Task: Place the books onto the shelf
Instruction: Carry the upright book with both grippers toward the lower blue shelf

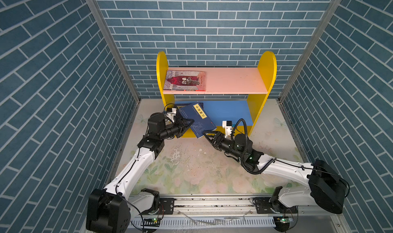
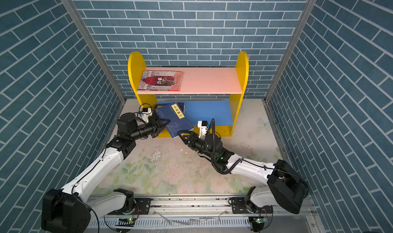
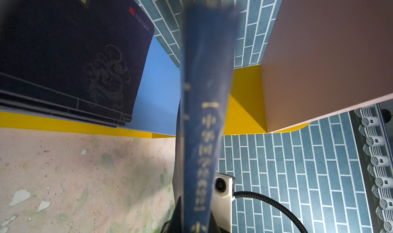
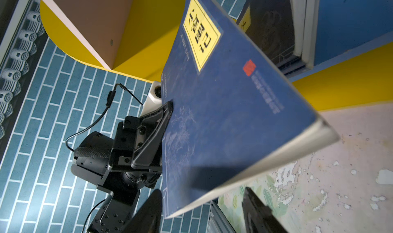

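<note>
Currently, one navy book (image 1: 198,119) with a yellow label is held tilted, gripped at its spine edge by the closed left fingers (image 4: 155,129), over the front of the blue lower board (image 1: 229,112) of the shelf (image 1: 269,72). The right fingers (image 4: 257,210) are spread apart just beside the book's near corner; contact cannot be told. A stack of navy books (image 3: 63,51) is laid flat at that board's left end. An illustrated book (image 1: 185,81) is laid flat on the pink upper board (image 1: 234,81).

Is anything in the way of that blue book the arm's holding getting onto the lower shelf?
Partly. A stack of navy books already lies on the blue board's left end, right behind the held book in the left gripper. The board to the right of the stack is bare.
</note>
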Controlling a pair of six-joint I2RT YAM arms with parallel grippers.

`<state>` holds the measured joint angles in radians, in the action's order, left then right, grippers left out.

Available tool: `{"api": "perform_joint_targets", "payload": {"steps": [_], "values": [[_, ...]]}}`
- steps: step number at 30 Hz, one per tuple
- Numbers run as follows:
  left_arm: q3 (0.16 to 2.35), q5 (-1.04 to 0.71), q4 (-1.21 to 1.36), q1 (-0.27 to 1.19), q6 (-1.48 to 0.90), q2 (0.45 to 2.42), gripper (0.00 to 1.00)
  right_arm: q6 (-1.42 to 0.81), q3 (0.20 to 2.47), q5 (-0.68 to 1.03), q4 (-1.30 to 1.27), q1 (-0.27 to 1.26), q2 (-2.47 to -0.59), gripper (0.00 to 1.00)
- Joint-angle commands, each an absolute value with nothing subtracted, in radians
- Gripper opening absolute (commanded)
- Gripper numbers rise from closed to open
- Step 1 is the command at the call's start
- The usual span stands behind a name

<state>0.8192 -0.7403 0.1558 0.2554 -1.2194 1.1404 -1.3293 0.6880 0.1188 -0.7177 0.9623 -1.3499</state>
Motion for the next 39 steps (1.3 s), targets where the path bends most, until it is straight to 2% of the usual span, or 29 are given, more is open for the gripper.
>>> {"api": "perform_joint_targets", "payload": {"steps": [1,9,16,20,25,32,34,37,39], "values": [[0.844,-0.745,0.216,0.259,-1.238,1.134,0.00,-1.367,0.723,0.094,-0.827,0.966,-1.381,0.61],[0.840,-0.743,0.189,0.260,-1.242,1.114,0.00,-1.401,0.729,0.040,-0.925,0.958,-1.455,0.57],[0.821,-0.742,0.152,0.259,-1.240,1.079,0.00,-1.405,0.726,-0.006,-0.994,0.954,-1.480,0.41],[0.815,-0.736,0.167,0.259,-1.243,1.085,0.00,-1.416,0.737,-0.007,-1.020,0.954,-1.493,0.46],[0.812,-0.741,0.165,0.259,-1.248,1.090,0.00,-1.417,0.735,-0.024,-1.039,0.952,-1.502,0.43],[0.790,-0.737,0.121,0.259,-1.234,1.070,0.00,-1.423,0.752,0.005,-1.050,0.938,-1.524,0.06],[0.787,-0.739,0.105,0.258,-1.226,1.064,0.08,-1.426,0.753,0.031,-1.030,0.922,-1.518,0.01],[0.779,-0.734,0.091,0.254,-1.226,1.050,0.37,-1.427,0.756,0.082,-0.982,0.896,-1.505,0.00],[0.776,-0.733,0.088,0.249,-1.229,1.042,0.48,-1.428,0.762,0.134,-0.953,0.876,-1.495,0.00]]}}
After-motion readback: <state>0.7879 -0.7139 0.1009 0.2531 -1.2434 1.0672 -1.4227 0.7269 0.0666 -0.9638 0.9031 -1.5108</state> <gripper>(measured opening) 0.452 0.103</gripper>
